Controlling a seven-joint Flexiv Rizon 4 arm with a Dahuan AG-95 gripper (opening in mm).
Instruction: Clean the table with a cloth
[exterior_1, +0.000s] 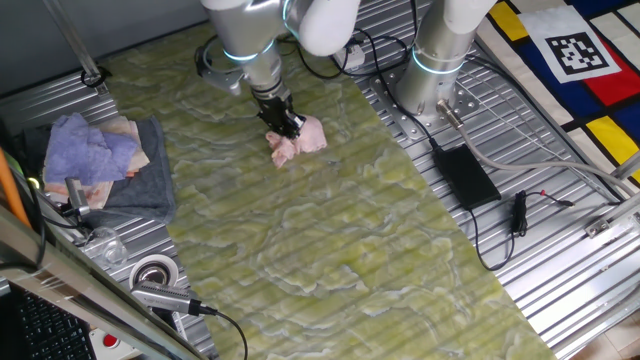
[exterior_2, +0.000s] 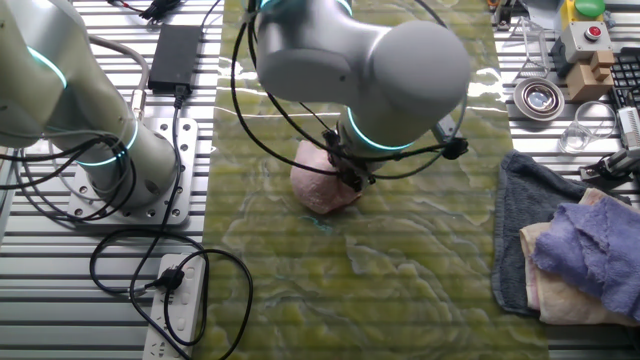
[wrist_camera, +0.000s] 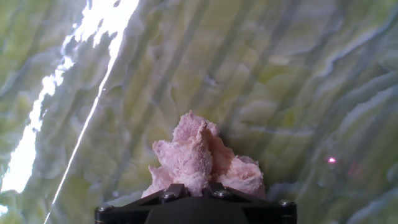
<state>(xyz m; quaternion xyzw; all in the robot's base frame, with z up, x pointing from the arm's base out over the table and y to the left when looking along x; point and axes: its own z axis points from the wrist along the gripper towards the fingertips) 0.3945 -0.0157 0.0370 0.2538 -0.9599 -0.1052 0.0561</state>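
Cloth bunched in claw, long axis across table.

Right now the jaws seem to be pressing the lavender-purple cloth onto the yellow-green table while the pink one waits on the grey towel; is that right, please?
Not quite: the gripper presses the pale pink cloth onto the table, as the hand view shows. The lavender-purple cloth is the one on the grey towel.

text: none legible | sign: square coded marker on white board
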